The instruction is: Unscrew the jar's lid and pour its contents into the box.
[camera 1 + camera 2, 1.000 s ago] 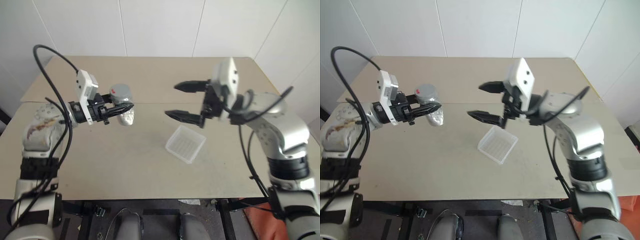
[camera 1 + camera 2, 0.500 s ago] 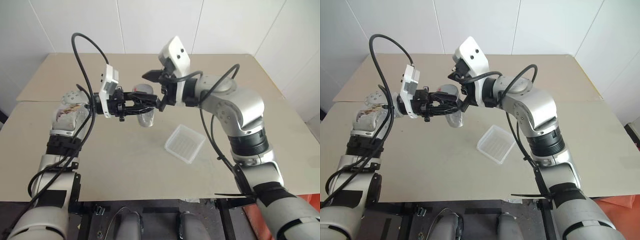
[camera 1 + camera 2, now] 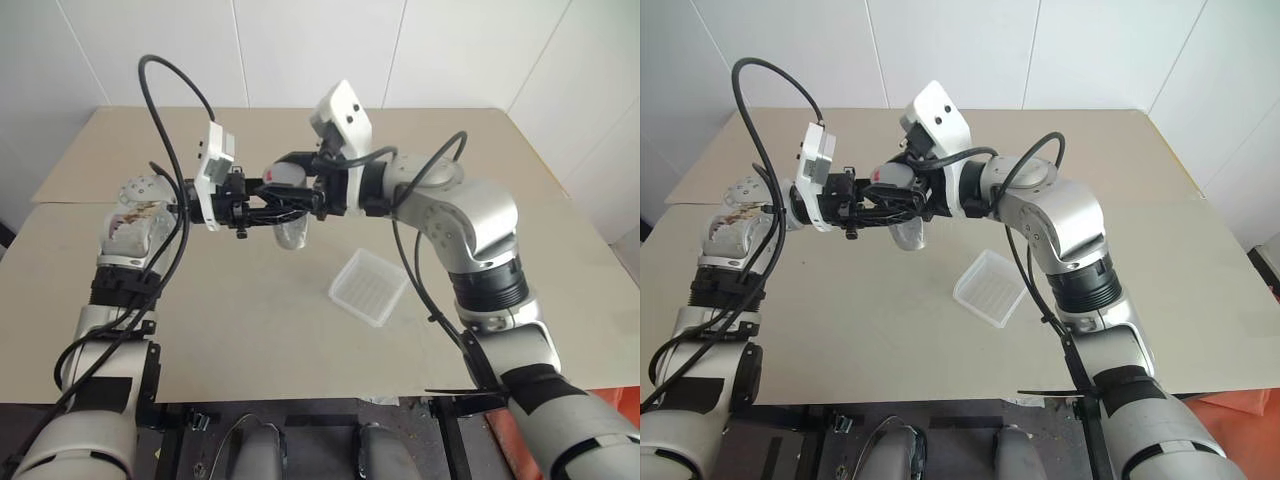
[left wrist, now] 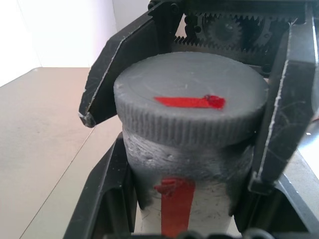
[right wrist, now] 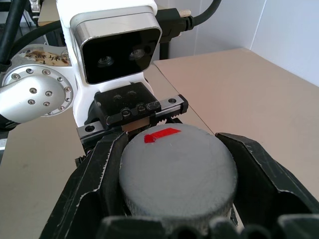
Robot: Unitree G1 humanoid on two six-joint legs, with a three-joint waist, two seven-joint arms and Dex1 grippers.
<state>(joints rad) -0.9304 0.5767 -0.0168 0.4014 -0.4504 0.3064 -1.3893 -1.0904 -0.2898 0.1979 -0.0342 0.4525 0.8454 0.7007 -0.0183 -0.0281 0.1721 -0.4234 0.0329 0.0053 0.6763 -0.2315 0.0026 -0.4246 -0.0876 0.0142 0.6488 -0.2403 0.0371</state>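
The jar (image 3: 290, 225) hangs above the table (image 3: 500, 150), left of the box (image 3: 369, 287).

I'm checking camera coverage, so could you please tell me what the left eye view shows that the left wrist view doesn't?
Left eye view alone: the box lying apart on the table, and both arms meeting above it. Left wrist view alone: the red mark on the jar side, lined up under the lid's red mark. Both: left tool shut on jar, right tool shut on lid.

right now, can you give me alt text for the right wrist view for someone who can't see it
The right gripper is shut on the lid, a round grey screw cap with a red mark, one black finger on each side. Just beyond it the left gripper faces the camera, with its white wrist camera housing above, over a tan table.
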